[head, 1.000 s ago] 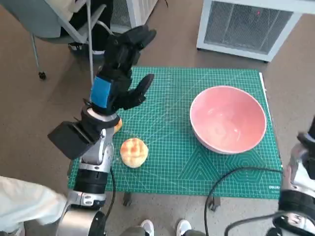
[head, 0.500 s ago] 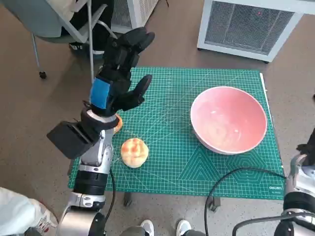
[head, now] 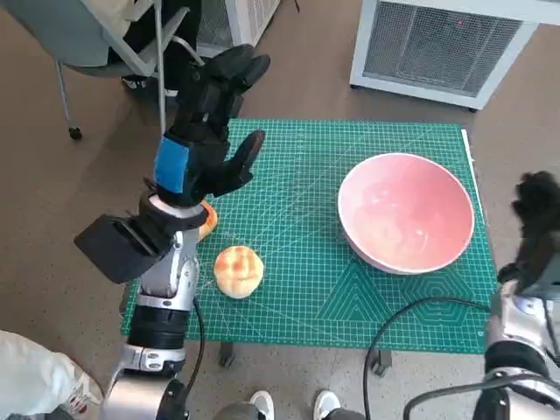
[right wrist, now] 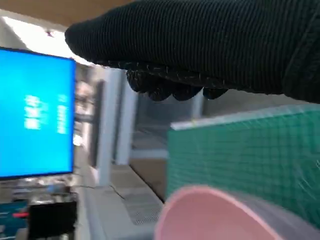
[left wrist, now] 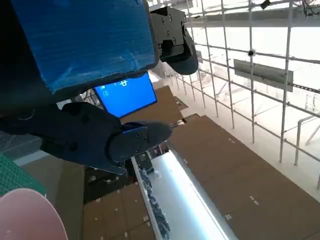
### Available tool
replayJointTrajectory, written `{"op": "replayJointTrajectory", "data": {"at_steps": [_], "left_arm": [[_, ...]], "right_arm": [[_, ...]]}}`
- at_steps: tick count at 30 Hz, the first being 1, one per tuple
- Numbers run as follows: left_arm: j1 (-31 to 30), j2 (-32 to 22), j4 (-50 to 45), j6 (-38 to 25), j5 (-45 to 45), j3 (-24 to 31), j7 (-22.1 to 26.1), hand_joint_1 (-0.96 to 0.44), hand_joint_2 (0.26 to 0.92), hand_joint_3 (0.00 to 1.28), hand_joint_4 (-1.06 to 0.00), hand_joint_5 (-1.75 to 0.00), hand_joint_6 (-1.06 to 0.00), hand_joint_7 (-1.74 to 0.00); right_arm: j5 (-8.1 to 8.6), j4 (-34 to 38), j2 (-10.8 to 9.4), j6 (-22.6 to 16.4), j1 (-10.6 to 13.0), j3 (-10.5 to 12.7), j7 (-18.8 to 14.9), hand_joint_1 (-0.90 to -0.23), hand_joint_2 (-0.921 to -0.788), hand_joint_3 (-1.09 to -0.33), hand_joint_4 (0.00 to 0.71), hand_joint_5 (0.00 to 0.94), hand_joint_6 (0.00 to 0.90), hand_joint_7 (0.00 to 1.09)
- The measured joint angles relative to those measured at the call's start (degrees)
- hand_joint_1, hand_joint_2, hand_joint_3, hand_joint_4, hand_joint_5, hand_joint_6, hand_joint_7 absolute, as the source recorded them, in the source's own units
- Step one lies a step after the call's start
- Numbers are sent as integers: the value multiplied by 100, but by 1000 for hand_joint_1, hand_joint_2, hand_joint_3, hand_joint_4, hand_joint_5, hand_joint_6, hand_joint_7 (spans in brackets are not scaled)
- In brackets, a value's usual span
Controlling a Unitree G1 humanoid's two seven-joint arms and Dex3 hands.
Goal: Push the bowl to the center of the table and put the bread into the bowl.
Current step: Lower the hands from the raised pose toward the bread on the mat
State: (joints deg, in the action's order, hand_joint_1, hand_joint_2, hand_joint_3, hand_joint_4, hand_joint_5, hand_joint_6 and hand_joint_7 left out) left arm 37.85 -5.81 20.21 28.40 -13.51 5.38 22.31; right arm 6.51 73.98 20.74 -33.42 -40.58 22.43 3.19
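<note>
Two hands show in our head view, neither touching anything. Our left hand (head: pixel 203 131), blue tape across its back, is raised above the far left part of the green cutting mat (head: pixel 297 227), its black fingers (head: pixel 234 70) spread apart and holding nothing; the left wrist view confirms the fingers apart against a ceiling and a blue screen (left wrist: pixel 131 95). Our right hand (head: pixel 535 223), in the black knitted glove, sits off the mat's right edge, just beside the pink bowl (head: pixel 406 211); whether its fingers are curled or spread we cannot tell. The right wrist view shows the glove (right wrist: pixel 210 40) above the bowl's rim (right wrist: pixel 215 207).

The bowl stands on the right half of the mat, empty, well apart from the bread. The bread roll (head: pixel 238 270) lies on the near left part of the mat, just right of our left forearm. A small orange object (head: pixel 206 219) peeks out behind that forearm. A white grilled unit (head: pixel 437 44) stands on the floor beyond the table.
</note>
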Motion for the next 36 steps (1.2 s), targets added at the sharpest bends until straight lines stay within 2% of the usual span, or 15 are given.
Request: {"op": "replayJointTrajectory", "data": {"at_steps": [5,19,27,36], "left_arm": [[-63,-63,-74,-24,0,10,0,-336,836,606,1,-600,1,-826],[-168,-133,-236,-96,2,24,-32,-321,823,632,1,-597,1,-867],[-275,-200,-451,-136,26,23,-103,-318,814,641,1,-609,1,-877],[-427,-355,-649,-138,156,42,-198,-327,809,650,1,-618,1,-849]], "right_arm": [[-6,53,-183,182,-76,-48,-20,-493,-921,-793,257,3,113,402],[-1,128,-571,708,-394,-120,-48,-511,-921,-817,312,25,138,419],[30,171,-782,946,-506,-41,-266,-523,-921,-811,291,11,131,423],[27,185,-975,1046,-608,-8,-338,-530,-921,-806,282,5,128,433]]}}
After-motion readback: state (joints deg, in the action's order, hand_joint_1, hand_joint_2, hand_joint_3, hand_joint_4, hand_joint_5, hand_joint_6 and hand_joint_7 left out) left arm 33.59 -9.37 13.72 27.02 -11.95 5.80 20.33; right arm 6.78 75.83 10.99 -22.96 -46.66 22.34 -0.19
